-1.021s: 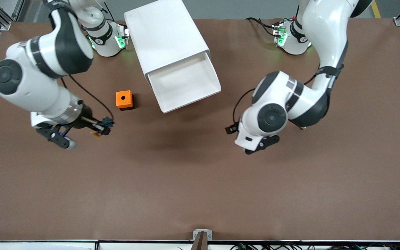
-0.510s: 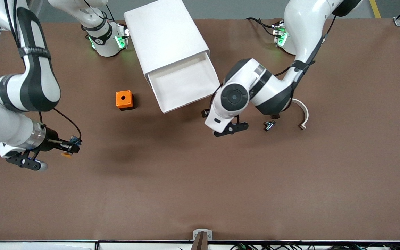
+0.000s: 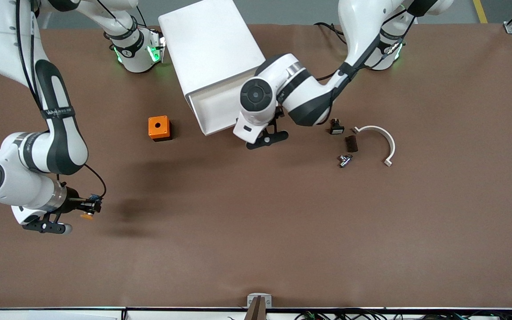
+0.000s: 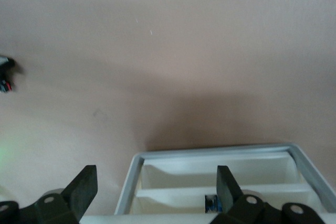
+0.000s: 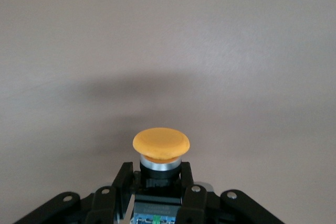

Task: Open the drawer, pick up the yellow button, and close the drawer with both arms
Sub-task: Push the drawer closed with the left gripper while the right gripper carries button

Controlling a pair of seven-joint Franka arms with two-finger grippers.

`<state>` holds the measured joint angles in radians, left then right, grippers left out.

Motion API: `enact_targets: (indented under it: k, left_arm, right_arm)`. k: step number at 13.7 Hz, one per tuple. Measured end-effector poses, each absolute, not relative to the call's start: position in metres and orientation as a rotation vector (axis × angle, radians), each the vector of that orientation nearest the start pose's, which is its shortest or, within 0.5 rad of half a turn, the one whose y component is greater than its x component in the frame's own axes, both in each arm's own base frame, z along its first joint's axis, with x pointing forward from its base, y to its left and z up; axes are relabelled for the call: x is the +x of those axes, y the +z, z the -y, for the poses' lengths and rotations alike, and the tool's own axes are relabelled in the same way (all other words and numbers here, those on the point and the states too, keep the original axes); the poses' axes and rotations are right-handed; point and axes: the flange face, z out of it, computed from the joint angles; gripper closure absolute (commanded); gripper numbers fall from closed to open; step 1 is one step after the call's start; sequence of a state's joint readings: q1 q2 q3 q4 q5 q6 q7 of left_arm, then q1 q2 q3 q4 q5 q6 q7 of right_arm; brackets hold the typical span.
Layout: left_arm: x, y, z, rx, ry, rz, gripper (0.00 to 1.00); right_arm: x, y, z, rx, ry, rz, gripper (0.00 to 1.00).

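Observation:
The cabinet [image 3: 211, 49] stands near the arms' bases with its top drawer [image 3: 214, 111] pulled out. My left gripper [image 3: 262, 135] hangs over the drawer's front edge; in the left wrist view it [image 4: 156, 192] is open and empty, with the drawer's rim [image 4: 210, 153] between its fingertips. My right gripper [image 3: 88, 209] is over bare table toward the right arm's end, shut on the button [image 3: 88, 215]. In the right wrist view its fingers [image 5: 122, 182] clamp the black body below the button's orange-yellow cap [image 5: 160, 142].
An orange box with a hole [image 3: 158, 128] sits on the table beside the drawer. Toward the left arm's end lie a small black part [image 3: 336, 127], a dark block [image 3: 351, 143], a metal piece [image 3: 344, 160] and a white curved piece [image 3: 382, 140].
My right arm has carried the button away from the orange box, toward the front camera. My left arm has swung from over the small parts to the drawer's front edge, uncovering them.

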<state>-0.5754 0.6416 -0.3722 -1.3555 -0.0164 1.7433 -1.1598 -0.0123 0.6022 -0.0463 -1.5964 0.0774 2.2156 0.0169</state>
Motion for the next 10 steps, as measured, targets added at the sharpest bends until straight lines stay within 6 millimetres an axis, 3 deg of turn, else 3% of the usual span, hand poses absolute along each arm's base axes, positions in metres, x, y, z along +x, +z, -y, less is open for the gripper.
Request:
enact_targets:
  k: [3,8,10]
  left_arm:
    - [0.415,0.348,0.558,-2.993,0.479,0.388,0.00]
    - [0.367,0.344,0.589,-2.961,0.470,0.380,0.00]
    - [0.355,0.344,0.596,-2.955,0.465,0.382,0.00]
  right_arm:
    - [0.698,0.242,0.053,-3.111,-0.057,-0.143,0.98]
    - [0.699,0.223,0.052,-3.112,-0.059,-0.139,0.94]
    - [0.698,0.212,0.052,-3.113,-0.055,-0.138,0.83]
